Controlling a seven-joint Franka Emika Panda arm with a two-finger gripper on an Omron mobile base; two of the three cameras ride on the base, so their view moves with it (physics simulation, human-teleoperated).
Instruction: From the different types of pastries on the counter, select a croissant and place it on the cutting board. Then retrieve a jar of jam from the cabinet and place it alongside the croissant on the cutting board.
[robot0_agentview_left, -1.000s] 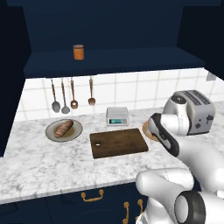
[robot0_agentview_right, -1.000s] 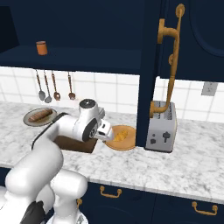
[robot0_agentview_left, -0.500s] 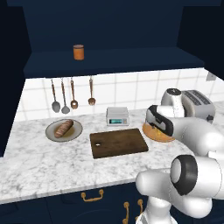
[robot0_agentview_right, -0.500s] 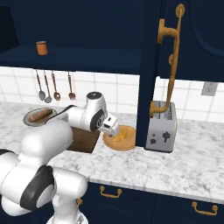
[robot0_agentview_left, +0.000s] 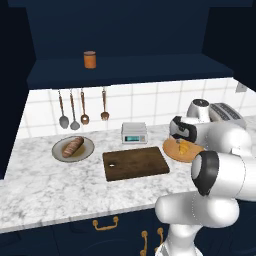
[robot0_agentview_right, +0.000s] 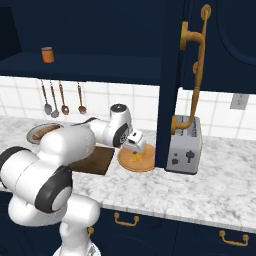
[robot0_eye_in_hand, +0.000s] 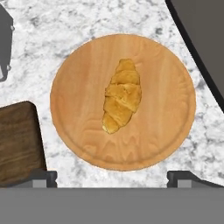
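Open gripper above the croissant

The gripper (robot0_eye_in_hand: 112, 177) hangs with its jaws wide apart and nothing between them, at the bottom of the hand view. The croissant (robot0_eye_in_hand: 121, 95) lies in the middle, on a round wooden plate (robot0_eye_in_hand: 170, 127). The cutting board (robot0_agentview_left: 135, 163) sits at center of the left base view, and the arm (robot0_agentview_left: 220, 170) bends over at right. No writing can be read.
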